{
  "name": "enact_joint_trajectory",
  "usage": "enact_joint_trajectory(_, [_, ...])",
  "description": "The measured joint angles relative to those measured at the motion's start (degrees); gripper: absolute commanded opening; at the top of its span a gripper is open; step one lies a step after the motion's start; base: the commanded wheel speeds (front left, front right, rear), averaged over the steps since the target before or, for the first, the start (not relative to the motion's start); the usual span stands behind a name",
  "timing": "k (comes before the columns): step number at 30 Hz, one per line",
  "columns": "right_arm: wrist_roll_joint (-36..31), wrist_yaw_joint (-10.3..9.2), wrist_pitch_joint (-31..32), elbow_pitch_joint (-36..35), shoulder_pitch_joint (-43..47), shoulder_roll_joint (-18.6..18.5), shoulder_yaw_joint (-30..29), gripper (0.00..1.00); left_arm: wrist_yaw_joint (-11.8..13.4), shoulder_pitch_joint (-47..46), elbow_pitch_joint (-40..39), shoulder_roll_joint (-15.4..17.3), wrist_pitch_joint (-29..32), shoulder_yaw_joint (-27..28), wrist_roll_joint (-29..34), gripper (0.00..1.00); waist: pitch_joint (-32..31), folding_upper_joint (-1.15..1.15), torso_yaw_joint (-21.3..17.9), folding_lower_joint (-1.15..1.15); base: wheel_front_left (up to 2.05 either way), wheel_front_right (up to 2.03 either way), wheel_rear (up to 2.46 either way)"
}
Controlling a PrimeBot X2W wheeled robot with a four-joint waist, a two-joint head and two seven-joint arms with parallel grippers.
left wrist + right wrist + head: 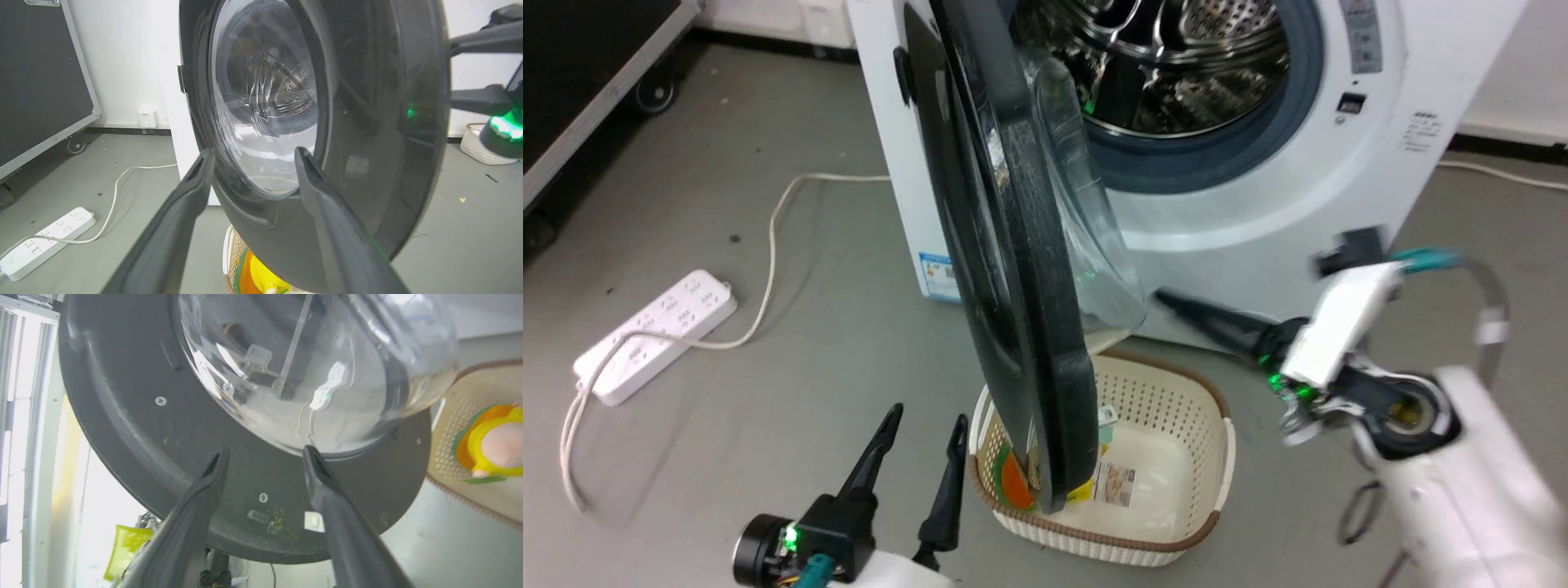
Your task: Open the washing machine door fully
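I am holding my left gripper [929, 412] wide, its two fingers parted around nothing, and the washing machine door [1013, 286] is standing just ahead and to the right of them. It is swung out edge-on from the white machine [1258, 204] and hanging over one cream basket [1176, 457]. My right gripper [1184, 309] is pointing at the door's other side, its tips close beside the glass bowl; I cannot tell if they are touching. The head view is also taking in one steel drum [1176, 65] and one white power strip [654, 335] lying well off to the left of my left gripper. My left wrist view is facing the door's [367, 122] glossy outer face beyond my left gripper [254, 152], with the right gripper's [461, 67] two fingers reaching in past the rim. My right wrist view is looking at the inner face [122, 416] instead. There my right gripper [265, 450] is also spread wide and empty, under the bulging bowl [306, 367], and one yellow-and-orange toy [494, 445] is lying in the basket [457, 428].
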Motion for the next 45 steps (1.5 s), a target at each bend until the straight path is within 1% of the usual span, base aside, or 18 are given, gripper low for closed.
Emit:
enact_joint_trajectory(4, [-13.1,0.01,-13.4,-13.7,4.5,-6.2,1.2,1.0,-2.9,0.6,1.6,0.9,0.0,2.0,-1.9,1.0,-1.5,0.0,-1.2,-0.01,0.0,0.0,0.0])
enact_joint_trajectory(6, [-18.7,0.0,-19.5,-18.4,7.2,-8.6,2.4,1.0,-4.2,0.6,2.4,1.0,0.0,2.9,-3.0,1.0,-2.2,0.0,-2.2,0.0,0.0,0.0,0.0])
enact_joint_trajectory(7, [-22.7,0.01,-22.6,-20.7,8.6,-10.4,3.8,1.0,-4.6,0.6,2.9,1.1,0.0,3.1,-3.3,1.0,-2.6,0.0,-2.6,0.0,0.0,0.0,0.0])
enact_joint_trajectory(8, [-26.5,0.01,-25.8,-22.5,9.9,-12.1,4.9,1.0,-5.0,0.6,3.3,1.2,0.0,3.2,-3.7,1.0,-3.0,0.0,-3.1,-0.01,0.0,0.0,0.0])
enact_joint_trajectory(11, [-36.7,0.01,-35.6,-25.6,13.0,-15.6,5.9,1.0,-5.7,0.6,4.5,1.5,0.0,3.8,-4.2,1.0,-3.8,0.0,-4.8,-0.01,0.0,0.0,0.0])
enact_joint_trajectory(13, [-42.3,0.01,-41.7,-26.4,15.4,-16.0,4.2,1.0,-5.7,0.6,5.1,1.6,0.0,4.5,-4.4,1.0,-4.3,0.0,-5.9,0.0,0.0,0.0,0.0])
enact_joint_trajectory(15, [-47.8,0.01,-46.5,-26.8,18.7,-15.7,1.2,1.0,-5.7,0.6,5.2,1.8,0.0,5.1,-4.6,1.0,-4.8,0.0,-6.8,-0.01,0.0,0.0,0.0])
enact_joint_trajectory(17, [-53.8,0.01,-50.1,-27.4,22.7,-14.3,-2.6,1.0,-5.5,0.6,5.3,2.0,0.0,5.5,-4.5,1.0,-5.2,0.0,-7.8,-0.01,0.0,0.0,0.0])
enact_joint_trajectory(18, [-56.9,0.01,-51.7,-27.9,24.9,-12.9,-4.4,1.0,-5.0,0.7,5.4,2.2,0.0,5.9,-4.5,1.0,-5.4,0.0,-8.3,0.0,0.0,0.0,0.0])
enact_joint_trajectory(20, [-61.7,0.01,-53.7,-28.9,29.4,-8.9,-7.7,1.0,-4.6,0.9,5.4,2.3,0.0,6.6,-4.5,1.0,-5.6,0.0,-9.1,-0.01,0.0,0.0,0.0])
enact_joint_trajectory(23, [-67.3,0.01,-55.2,-30.1,35.1,-3.0,-10.4,1.0,-4.1,1.6,5.0,2.3,0.0,7.3,-4.2,1.0,-5.7,0.0,-10.3,-0.01,0.0,0.0,0.0])
enact_joint_trajectory(24, [-69.0,0.01,-55.5,-30.2,36.6,-1.6,-10.8,1.0,-3.9,2.1,4.8,2.3,0.0,7.4,-3.9,1.0,-5.7,0.0,-10.6,-0.01,0.0,0.0,0.0])
enact_joint_trajectory(26, [-71.3,0.01,-56.0,-30.4,38.9,0.1,-11.2,1.0,-3.6,2.9,4.4,2.2,0.0,7.5,-3.4,1.0,-5.8,0.0,-11.1,-0.01,0.0,0.0,0.0])
enact_joint_trajectory(28, [-72.5,0.01,-56.2,-30.4,40.3,1.1,-11.0,1.0,-3.4,3.7,4.0,2.0,0.0,7.9,-2.9,1.0,-5.8,0.0,-11.6,-0.01,0.0,0.0,0.0])
enact_joint_trajectory(31, [-73.5,0.01,-56.6,-29.6,41.5,1.6,-10.3,1.0,-2.9,4.4,3.3,1.1,0.0,8.6,-1.9,1.0,-5.8,0.0,-11.9,0.0,0.0,0.0,0.0])
enact_joint_trajectory(38, [-73.9,0.01,-57.0,-28.2,42.0,2.2,-10.5,1.0,-3.1,5.3,3.0,0.2,0.0,8.8,0.0,1.0,-6.0,0.0,-11.4,0.0,0.0,0.0,0.0])
enact_joint_trajectory(39, [-73.9,0.01,-57.0,-28.2,42.0,2.2,-10.6,1.0,-3.2,5.3,3.0,0.0,0.0,8.9,0.2,0.0,-6.0,0.0,-11.3,0.0,0.0,0.0,0.0])
enact_joint_trajectory(45, [-73.8,0.01,-57.2,-28.1,41.9,2.4,-10.7,1.0,-3.6,5.3,1.4,-1.1,0.0,9.9,0.5,0.0,-5.8,0.0,-11.0,0.0,0.0,0.0,0.0])
